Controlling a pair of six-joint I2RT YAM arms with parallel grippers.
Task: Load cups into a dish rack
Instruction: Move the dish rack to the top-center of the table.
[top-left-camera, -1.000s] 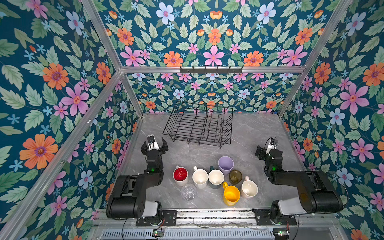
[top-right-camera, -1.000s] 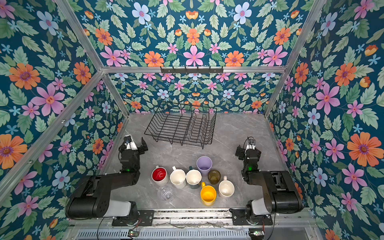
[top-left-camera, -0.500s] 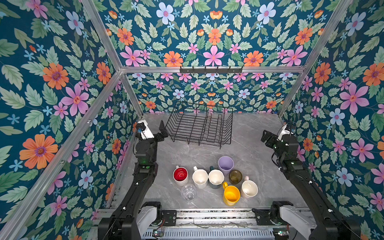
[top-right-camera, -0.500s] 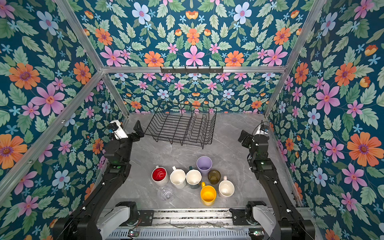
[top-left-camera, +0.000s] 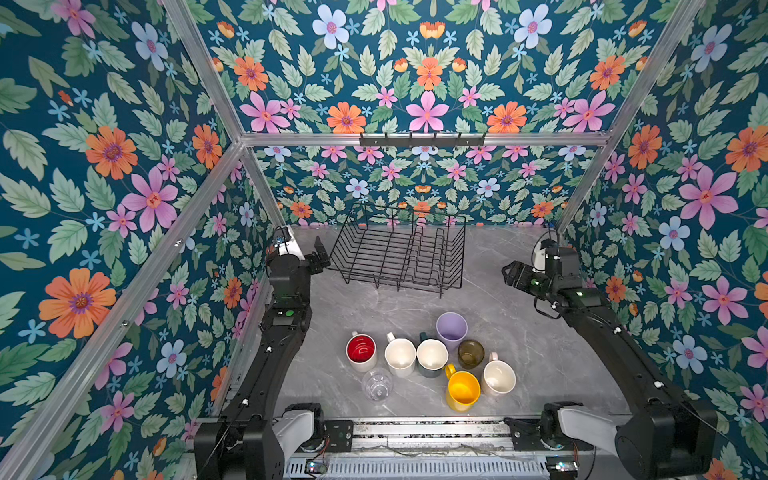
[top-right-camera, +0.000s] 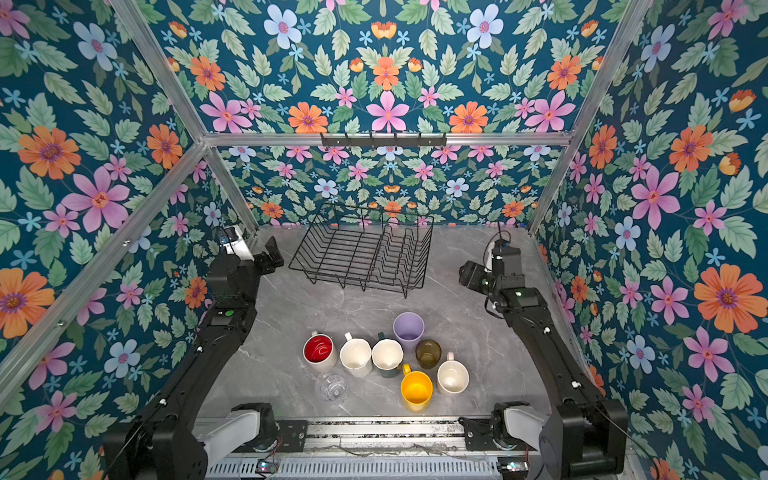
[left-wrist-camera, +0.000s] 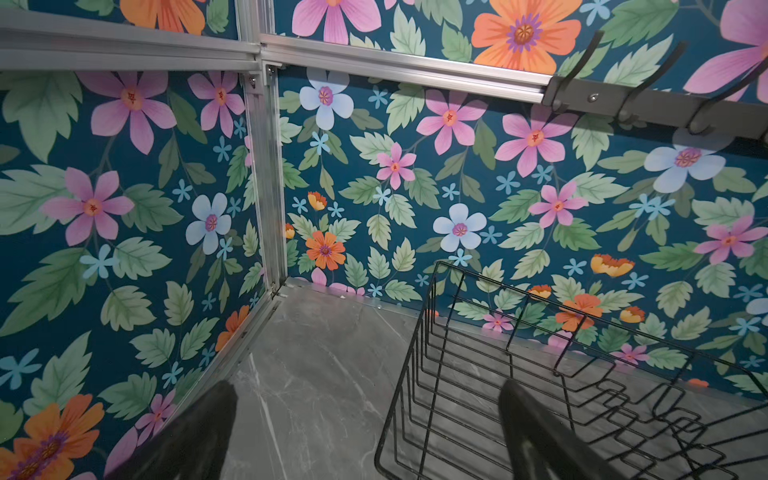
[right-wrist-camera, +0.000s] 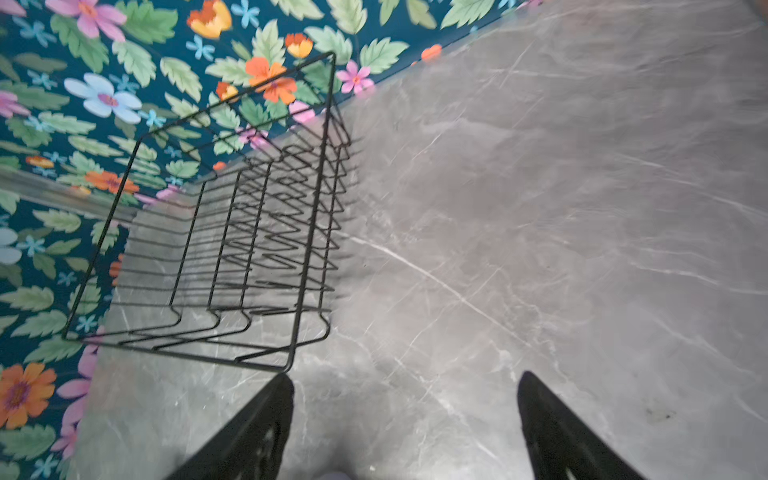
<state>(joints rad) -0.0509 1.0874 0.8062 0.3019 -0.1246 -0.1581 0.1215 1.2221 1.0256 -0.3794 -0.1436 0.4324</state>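
1. Standing wide apart, the fingers (left-wrist-camera: 208, 428) of the left gripper (top-left-camera: 305, 252) hold nothing. In the left wrist view one finger overlaps the near corner of the rack (left-wrist-camera: 540, 374); whether it touches the wire cannot be told, probably not.
2. The right gripper (right-wrist-camera: 407, 415) also has its fingers (right-wrist-camera: 257, 428) spread, with only bare table (right-wrist-camera: 540, 208) between them. It pinches nothing and sits well apart from the rack's other end.
3. Outward from there, the rack (top-left-camera: 399, 257) stands at the back of the table, near the wall, between the two grippers. No cup is in it.
4. All eight cups sit upright in a cluster at the front, well apart from both grippers: red mug (top-left-camera: 361, 351), white mug (top-left-camera: 400, 355), green mug (top-left-camera: 432, 356), tumbler (top-left-camera: 451, 328), olive glass (top-left-camera: 471, 354), yellow mug (top-left-camera: 462, 390), pink mug (top-left-camera: 498, 377) and clear glass (top-left-camera: 377, 384).
5. Judged from this, nothing is loaded yet. Every cup remains to be picked up and set in the rack, and neither gripper is placed near a first one.
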